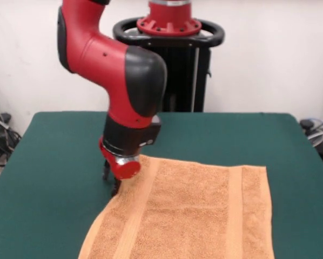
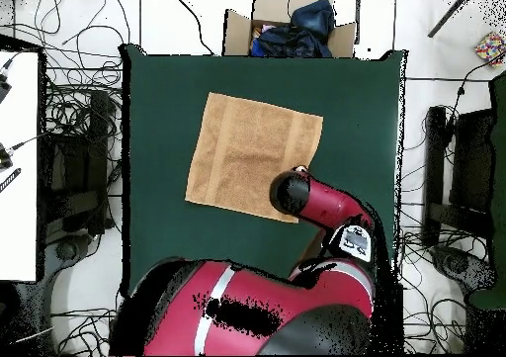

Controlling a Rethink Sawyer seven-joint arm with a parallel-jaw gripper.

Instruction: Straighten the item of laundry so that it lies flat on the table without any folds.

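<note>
Hovering at the middle of the towel's side edge, the gripper (image 1: 110, 181), grasp state unclear, could snag and refold it.

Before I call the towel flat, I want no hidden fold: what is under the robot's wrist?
The wrist covers the towel's corner near the robot. In the front view the gripper reaches the table at that edge; the corner itself is hidden.

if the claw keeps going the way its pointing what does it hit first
Probably the towel. The claw points down, slightly tilted, at the middle of the towel's side edge, and its tips look level with the cloth's edge. Depth is unclear, so it may instead meet the bare green table just beside that edge.
</note>
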